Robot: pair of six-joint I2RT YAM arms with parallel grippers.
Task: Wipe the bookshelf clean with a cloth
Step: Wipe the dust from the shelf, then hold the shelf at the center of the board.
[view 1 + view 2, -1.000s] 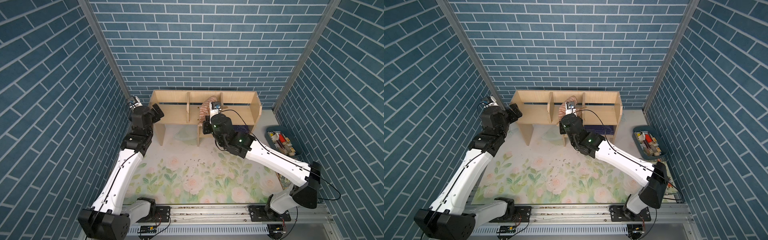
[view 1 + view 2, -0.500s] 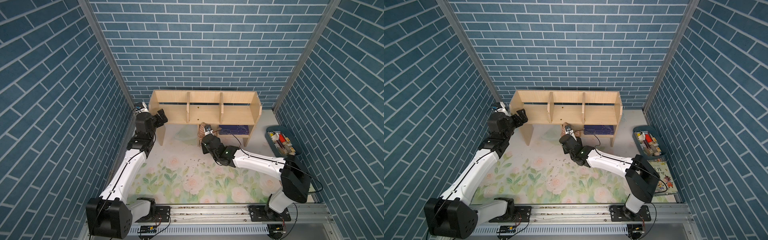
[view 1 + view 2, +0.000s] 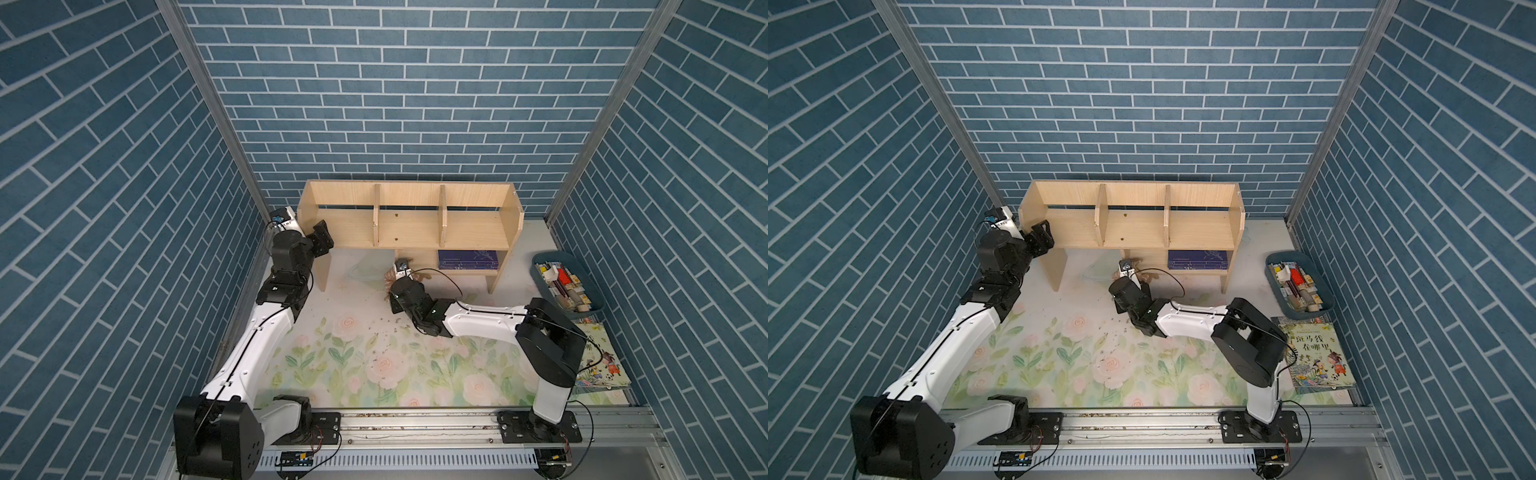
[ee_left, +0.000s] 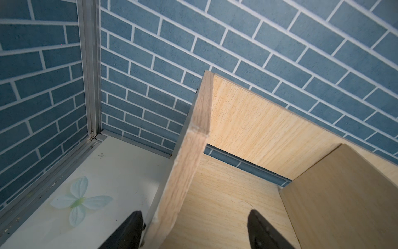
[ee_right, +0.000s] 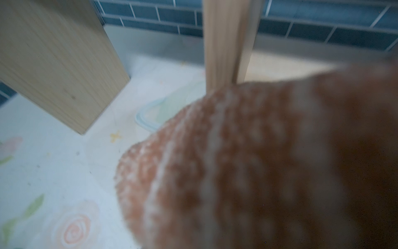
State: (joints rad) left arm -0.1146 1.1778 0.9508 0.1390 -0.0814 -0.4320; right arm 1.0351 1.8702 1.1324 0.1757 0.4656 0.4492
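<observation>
Blue brick walls surround the scene. Right gripper pinches the brown-beige striped cloth, light wooden bookshelf at twelve o'clock; left gripper, spread, straddles its nine-o'clock end panel.

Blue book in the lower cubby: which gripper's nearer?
Right. The right gripper, shut on the cloth, is just outside the cubby holding the blue book; the left gripper straddles the bookshelf's far end panel.

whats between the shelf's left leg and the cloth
Only floral mat, with a pale blue-green printed shape and a few specks; nothing stands there. The right wrist view shows it, between the bookshelf's left leg and the cloth.
</observation>
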